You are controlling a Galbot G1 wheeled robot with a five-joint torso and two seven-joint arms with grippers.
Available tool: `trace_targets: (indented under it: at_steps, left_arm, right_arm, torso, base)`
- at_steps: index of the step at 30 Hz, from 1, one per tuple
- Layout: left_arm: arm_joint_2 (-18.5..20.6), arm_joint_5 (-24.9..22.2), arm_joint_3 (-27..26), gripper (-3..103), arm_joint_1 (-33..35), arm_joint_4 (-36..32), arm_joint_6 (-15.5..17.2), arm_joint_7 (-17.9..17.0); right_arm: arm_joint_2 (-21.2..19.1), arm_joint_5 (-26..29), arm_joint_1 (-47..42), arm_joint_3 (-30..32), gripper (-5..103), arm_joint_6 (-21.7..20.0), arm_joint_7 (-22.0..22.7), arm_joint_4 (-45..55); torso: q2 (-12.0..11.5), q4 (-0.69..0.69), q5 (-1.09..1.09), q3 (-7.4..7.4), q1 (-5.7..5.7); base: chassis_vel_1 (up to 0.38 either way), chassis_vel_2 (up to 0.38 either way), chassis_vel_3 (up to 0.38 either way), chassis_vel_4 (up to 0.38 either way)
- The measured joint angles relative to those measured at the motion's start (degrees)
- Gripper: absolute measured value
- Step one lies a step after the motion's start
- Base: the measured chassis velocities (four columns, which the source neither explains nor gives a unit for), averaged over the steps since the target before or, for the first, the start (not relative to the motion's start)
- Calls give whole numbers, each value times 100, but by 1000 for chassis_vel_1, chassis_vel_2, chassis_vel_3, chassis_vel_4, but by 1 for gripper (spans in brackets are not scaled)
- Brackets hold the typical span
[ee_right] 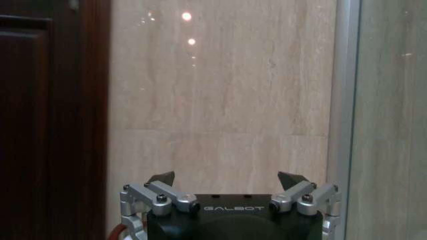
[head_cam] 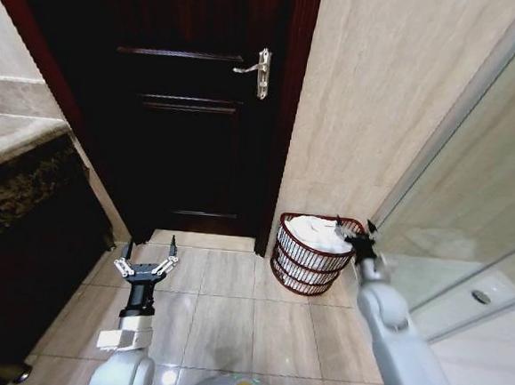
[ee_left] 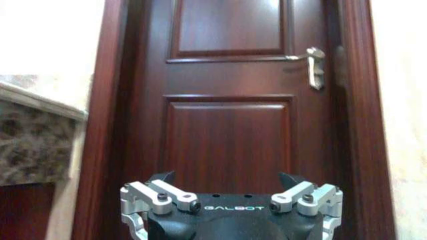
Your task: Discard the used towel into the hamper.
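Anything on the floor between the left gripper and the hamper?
No. In the head view, only bare floor tiles lie between the open left gripper and the hamper.

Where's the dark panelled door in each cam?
Head view: dark red-brown panelled wooden door fills the upper middle, beyond the left gripper.
Left wrist view: door centred, straight ahead of the left gripper.
Right wrist view: a strip at the edge, beside the beige stone-tile wall facing the right gripper.
Shared landmark: that wall, on the door's handle side.
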Motion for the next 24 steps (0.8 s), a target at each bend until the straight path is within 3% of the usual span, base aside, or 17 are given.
trace_targets:
  at_steps: [4,8,15,21,24]
  left_arm:
    - [377,-347,-140,100,-52,-9,578,362]
    - [805,-767,-128,100,-328,140,727,267]
    - [1465,-1061,-113,100,-314,214,669,201]
    - [1368,-941,-65,100,-325,308,471,82]
    - [1302,-633,-47,100,-275,276,467,-213]
  right_arm:
    - [514,-358,-489,328,100,356,-532,259]
    - [997,-638,-969,521,100,719,-782,516]
    - [1728,-1127,-1665,514,100,1062,-821,984]
    - [1775,-1273,-1892,443,100,1146,-728,1238]
    - [1715,-1315,-1941,342,100,1074,-604,1413]
  torso:
    - [-1,3,1,0,0]
    - [-2,1,-2,0,0]
    - [-3,2,-1,-1,0]
    - [3,2,-1,3,3]
    - [51,2,1,29,23]
  base:
    - [0,0,0,0]
    - [0,0,0,0]
    - [0,0,0,0]
    - [0,0,0,0]
    - [0,0,0,0]
